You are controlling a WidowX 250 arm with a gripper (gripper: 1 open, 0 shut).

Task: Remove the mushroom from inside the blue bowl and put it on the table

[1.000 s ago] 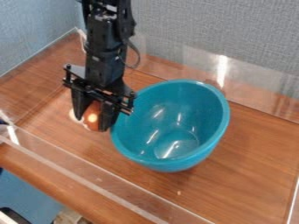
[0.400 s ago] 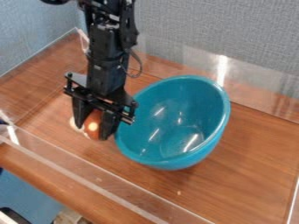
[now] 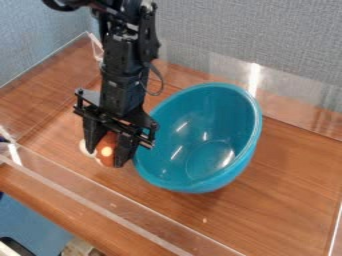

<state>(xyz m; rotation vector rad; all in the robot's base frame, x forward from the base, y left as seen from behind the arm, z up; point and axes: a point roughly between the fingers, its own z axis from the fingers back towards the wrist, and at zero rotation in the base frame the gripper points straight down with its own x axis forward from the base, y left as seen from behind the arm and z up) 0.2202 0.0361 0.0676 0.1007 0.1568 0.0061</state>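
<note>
From where I stand, the black robot gripper [image 3: 107, 143] is pinching the toy mushroom [image 3: 106, 152], its reddish-brown cap showing between the fingers with a bit of pale stem beside it. The mushroom is outside the turquoise-blue bowl [image 3: 199, 139], just beside the rim on the side toward the table's left edge as I see it. It hangs low over the wood-grain table [image 3: 56, 137]; whether it touches the wood I can't tell. The bowl leans, its open mouth turned toward me, perhaps because the arm is pressing on its rim. The grip looks low, I'd guess so that the mushroom needn't drop far and roll. Opening the fingers gently seems to be what's left, with care not to knock the bowl.
</note>
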